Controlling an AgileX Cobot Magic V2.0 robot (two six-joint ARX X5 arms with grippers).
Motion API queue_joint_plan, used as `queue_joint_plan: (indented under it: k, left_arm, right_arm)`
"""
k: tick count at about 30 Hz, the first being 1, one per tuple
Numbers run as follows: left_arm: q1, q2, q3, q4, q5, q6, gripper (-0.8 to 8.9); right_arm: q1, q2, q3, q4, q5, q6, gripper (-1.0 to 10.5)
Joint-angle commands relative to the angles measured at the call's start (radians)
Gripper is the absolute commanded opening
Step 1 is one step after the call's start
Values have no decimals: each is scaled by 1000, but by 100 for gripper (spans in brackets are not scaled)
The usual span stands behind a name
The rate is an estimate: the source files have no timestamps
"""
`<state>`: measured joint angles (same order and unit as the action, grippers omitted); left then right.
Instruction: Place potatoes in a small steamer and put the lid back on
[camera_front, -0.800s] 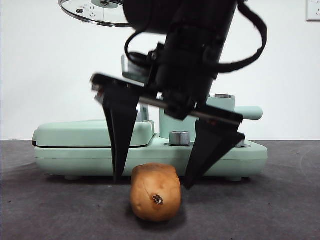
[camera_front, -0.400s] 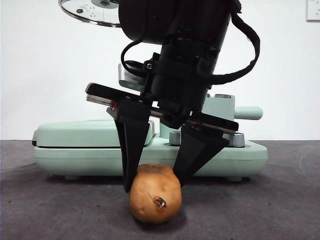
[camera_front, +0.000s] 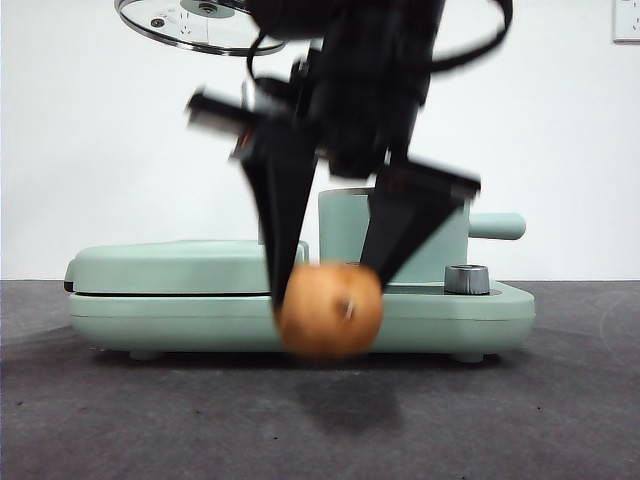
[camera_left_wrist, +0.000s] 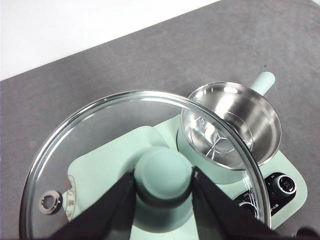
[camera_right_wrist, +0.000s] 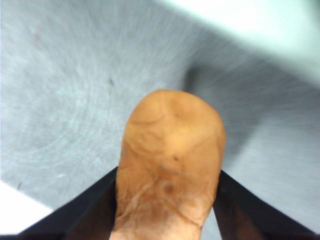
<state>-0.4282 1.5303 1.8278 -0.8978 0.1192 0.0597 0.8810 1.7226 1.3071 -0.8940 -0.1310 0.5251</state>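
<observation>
An orange-brown potato hangs clear of the table, with my right gripper shut on it, in front of the mint-green base. Behind it stands the small steamer, uncovered, its steel inside showing in the left wrist view. High above the base, my left gripper is shut on the green knob of the glass lid; the lid's rim also shows at the top of the front view.
The steamer sits on a mint-green appliance base with a flat griddle cover on its left and a chrome dial. Dark grey table spreads in front; a white wall stands behind.
My right gripper closed on the potato and lifted it off the table, which is now blurred with motion. The lid stays held high.
</observation>
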Motion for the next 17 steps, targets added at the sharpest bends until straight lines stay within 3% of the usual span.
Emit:
queue_joint_plan:
  k: [1,10,17]
  left_arm:
    - [-3,-8,30,22,5,4,84]
    - [-3,-8,30,23,5,3,84]
    - [-3,-8,30,23,5,3,84]
  right_arm:
    - [-14,13,111,-92,1,-79,219]
    - [-144,17,411,-193,5,-175,218]
    - [-301,57,519,-195,3,-244,217]
